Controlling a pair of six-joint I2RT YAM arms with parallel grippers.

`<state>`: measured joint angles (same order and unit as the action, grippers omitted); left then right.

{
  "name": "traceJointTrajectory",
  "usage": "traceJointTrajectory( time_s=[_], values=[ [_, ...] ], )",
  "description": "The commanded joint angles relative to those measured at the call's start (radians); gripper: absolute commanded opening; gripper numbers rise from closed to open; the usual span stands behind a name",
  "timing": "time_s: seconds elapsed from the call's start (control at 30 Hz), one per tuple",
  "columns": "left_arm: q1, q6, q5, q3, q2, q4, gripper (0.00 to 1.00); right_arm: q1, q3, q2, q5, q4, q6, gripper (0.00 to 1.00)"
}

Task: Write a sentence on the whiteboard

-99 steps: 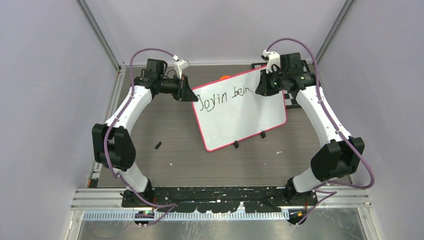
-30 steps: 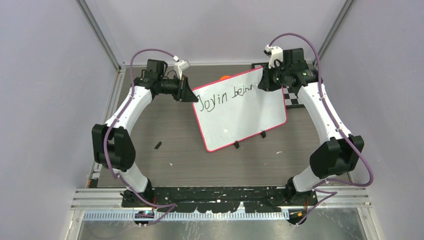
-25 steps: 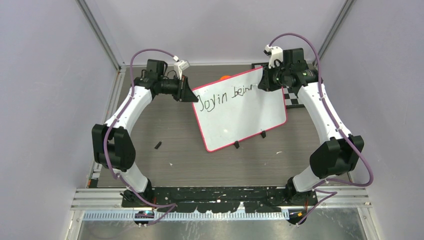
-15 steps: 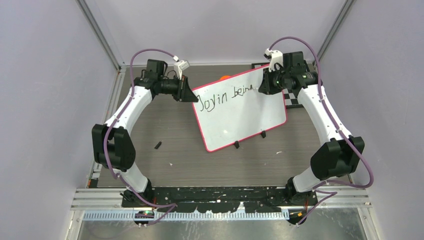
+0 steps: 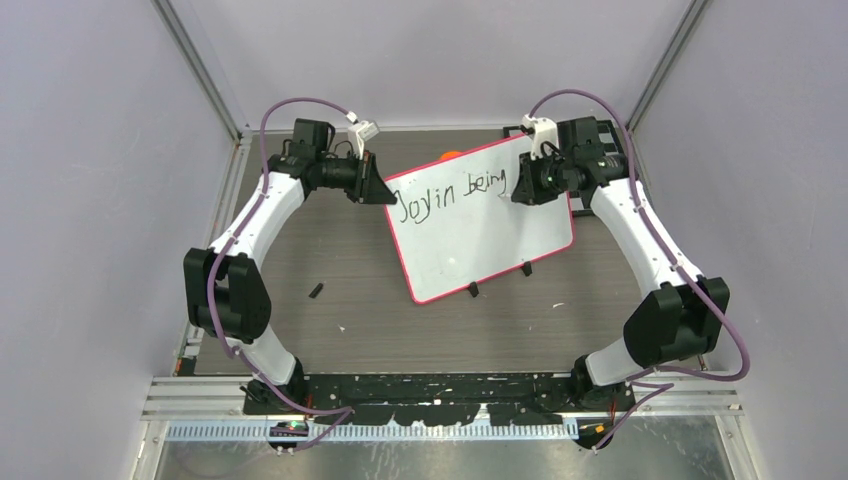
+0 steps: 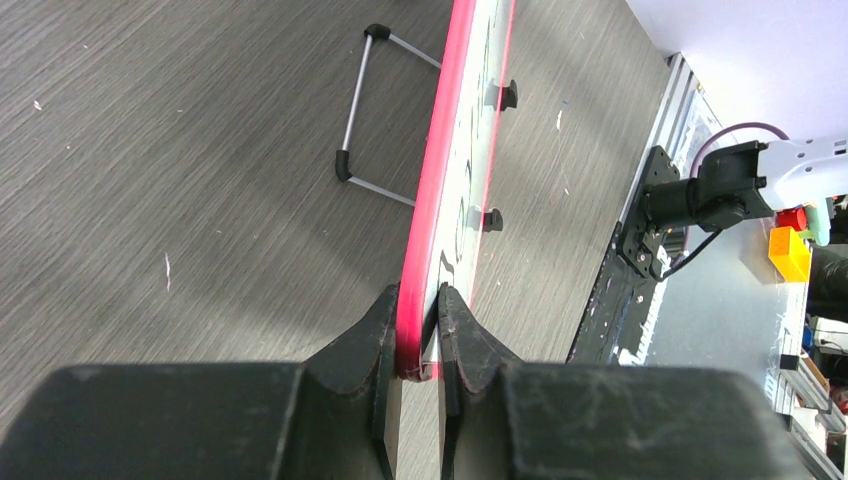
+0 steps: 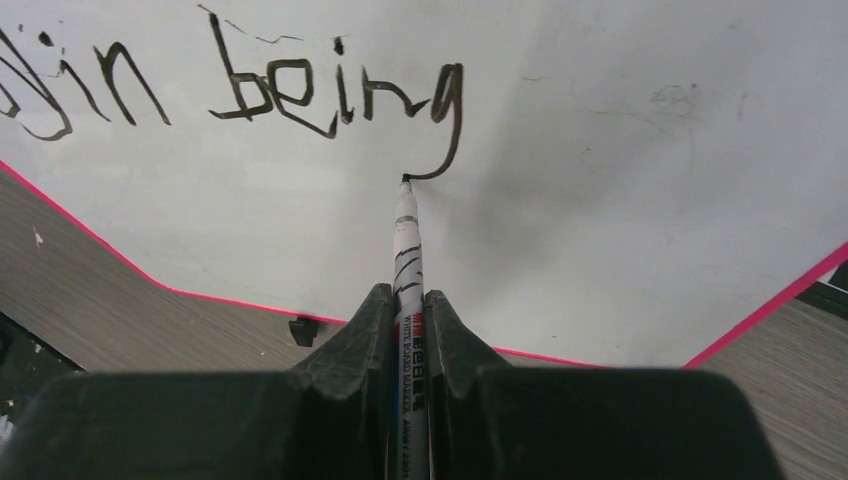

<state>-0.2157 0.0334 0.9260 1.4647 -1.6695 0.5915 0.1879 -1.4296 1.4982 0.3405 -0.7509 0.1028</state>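
Standing propped on the table [image 5: 340,270], the whiteboard [image 5: 480,235] has a wire stand [image 6: 358,120] behind it and two black clips [image 6: 507,94] on its lower edge. The left hand [image 6: 418,325] pinches the whiteboard's pink-red rim at its upper left corner, one finger on the back and one on the white face. The right hand [image 7: 407,310] is at the whiteboard's upper right part, fingers pressed together on a marker [image 7: 405,235]. The marker's tip touches the whiteboard at the end of the tail of the last "g". The sentence [image 7: 290,95] runs in one line along the whiteboard's top edge and reads roughly "Joyin being", in thin dark strokes.
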Motion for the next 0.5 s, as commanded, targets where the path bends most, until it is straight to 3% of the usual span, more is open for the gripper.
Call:
traceJointTrajectory(
  time_s=[0.0, 0.3, 0.47],
  values=[
    [-0.022, 0.054, -0.062, -0.024, 0.009, -0.022, 0.0, 0.027, -0.041, -0.045, 0.044, -0.004, 0.001, 0.0],
    [-0.022, 0.024, -0.052, -0.022, 0.014, -0.031, 0.03, 0.061, -0.045, -0.132, 0.185, -0.104, 0.012, 0.0],
    [-0.022, 0.013, -0.043, -0.038, 0.025, -0.04, 0.13, 0.114, 0.022, -0.16, 0.198, -0.097, 0.01, 0.0]
  ],
)
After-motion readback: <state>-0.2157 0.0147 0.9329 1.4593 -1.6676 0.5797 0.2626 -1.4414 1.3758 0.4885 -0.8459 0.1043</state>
